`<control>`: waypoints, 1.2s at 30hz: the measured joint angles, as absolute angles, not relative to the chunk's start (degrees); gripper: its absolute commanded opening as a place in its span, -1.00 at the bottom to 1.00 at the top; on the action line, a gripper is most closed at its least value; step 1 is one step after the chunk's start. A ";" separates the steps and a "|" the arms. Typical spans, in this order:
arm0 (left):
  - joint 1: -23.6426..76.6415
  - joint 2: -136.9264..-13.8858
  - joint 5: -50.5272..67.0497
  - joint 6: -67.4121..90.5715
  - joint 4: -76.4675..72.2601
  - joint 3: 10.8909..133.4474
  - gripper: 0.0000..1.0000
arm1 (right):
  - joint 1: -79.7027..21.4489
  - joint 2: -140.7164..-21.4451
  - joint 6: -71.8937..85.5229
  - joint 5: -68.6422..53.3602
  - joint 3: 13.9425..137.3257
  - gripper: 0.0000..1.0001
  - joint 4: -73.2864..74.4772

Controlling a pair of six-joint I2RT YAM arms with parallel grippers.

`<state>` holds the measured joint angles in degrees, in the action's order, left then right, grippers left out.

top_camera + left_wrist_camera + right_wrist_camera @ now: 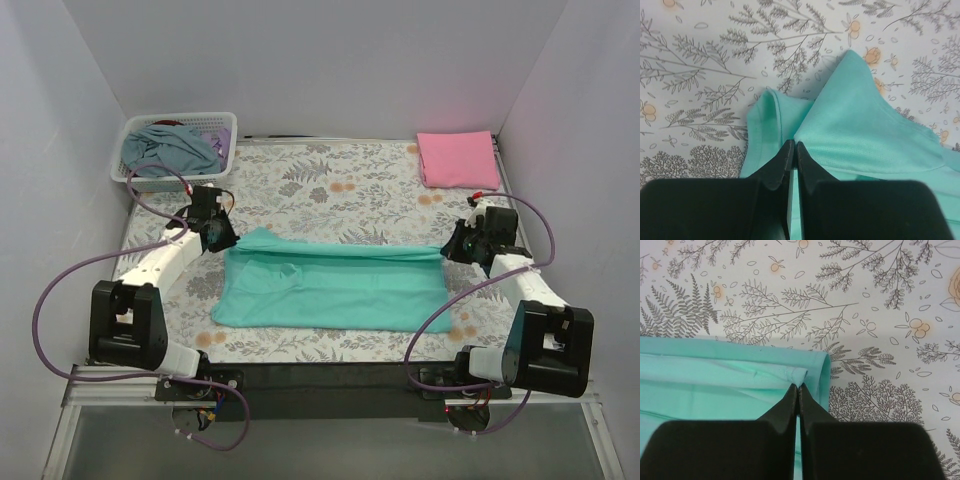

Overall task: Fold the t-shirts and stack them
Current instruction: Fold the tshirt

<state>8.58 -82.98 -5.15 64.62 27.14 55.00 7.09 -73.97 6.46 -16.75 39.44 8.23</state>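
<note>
The teal-green t-shirt (pixel 335 285) lies spread across the middle of the table, its far edge folded over. My left gripper (pixel 222 240) is shut on its far left corner; the left wrist view shows the cloth (pixel 860 125) pinched between the closed fingers (pixel 782 162). My right gripper (pixel 452 246) is shut on the far right corner; the right wrist view shows the hem (pixel 740 380) caught at the fingertips (pixel 807 402). The pink t-shirt (pixel 457 158) lies folded at the far right corner of the table.
A white lattice basket (pixel 150 181) with grey-blue and purple cloth stands at the far left corner. White walls close in the table on three sides. The flowered tablecloth (pixel 330 190) covers the surface.
</note>
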 measured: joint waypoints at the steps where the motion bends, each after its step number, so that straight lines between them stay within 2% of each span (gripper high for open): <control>1: 8.58 -82.67 -5.15 65.08 27.40 54.19 -1.00 | 7.09 -73.58 6.57 -16.29 38.72 -0.97 8.12; 11: 8.58 -79.57 -5.56 68.88 29.10 49.01 -1.00 | 7.05 -73.01 7.79 -13.85 35.24 -0.97 7.22; 23: 8.58 -82.17 -5.39 70.35 29.12 45.25 -1.00 | 7.05 -76.36 9.21 -13.58 33.01 -0.96 6.59; 26: 8.58 -82.13 -5.39 70.54 29.12 45.12 -1.00 | 7.07 -76.34 9.67 -13.67 32.82 -0.77 6.46; 29: 8.58 -81.62 -5.41 70.54 29.17 45.08 -0.79 | 7.07 -76.07 10.33 -13.89 32.45 -0.60 6.09; 30: 8.58 -81.25 -5.39 70.59 29.17 45.04 -0.65 | 7.07 -75.77 10.41 -13.91 32.12 -0.49 6.04; 32: 8.56 -80.25 -5.32 70.43 29.28 44.97 -0.54 | 7.07 -74.91 10.85 -13.98 31.66 -0.44 6.20; 33: 8.56 -79.66 -5.28 70.41 29.36 44.97 -0.39 | 7.07 -74.28 11.11 -14.00 31.46 -0.33 6.28; 36: 8.56 -77.43 -4.86 70.22 29.65 44.97 -0.08 | 7.07 -71.50 12.29 -13.98 31.38 -0.22 6.74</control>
<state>8.56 -77.43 -4.86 70.22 29.65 44.97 7.07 -71.50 12.29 -13.98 31.38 6.74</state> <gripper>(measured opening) 0.371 0.353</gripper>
